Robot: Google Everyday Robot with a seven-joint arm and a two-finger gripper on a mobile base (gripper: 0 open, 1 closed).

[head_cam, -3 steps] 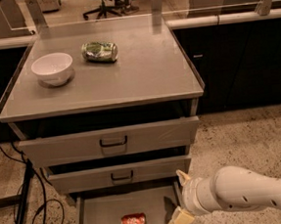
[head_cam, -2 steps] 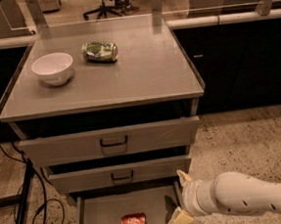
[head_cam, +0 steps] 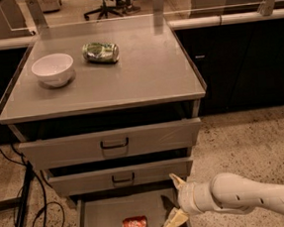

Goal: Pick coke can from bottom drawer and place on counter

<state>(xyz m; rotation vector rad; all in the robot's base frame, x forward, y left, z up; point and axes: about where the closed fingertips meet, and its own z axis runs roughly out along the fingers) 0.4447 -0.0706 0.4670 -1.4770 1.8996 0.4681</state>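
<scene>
Coke can on side in pulled-out bottom drawer; spread hand beside.

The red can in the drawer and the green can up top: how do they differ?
The coke can is red-orange, in the open bottom drawer; the green can rests on the counter by the bowl. The open gripper hangs beside the coke can, far from the green can. Both lie on their sides.
</scene>
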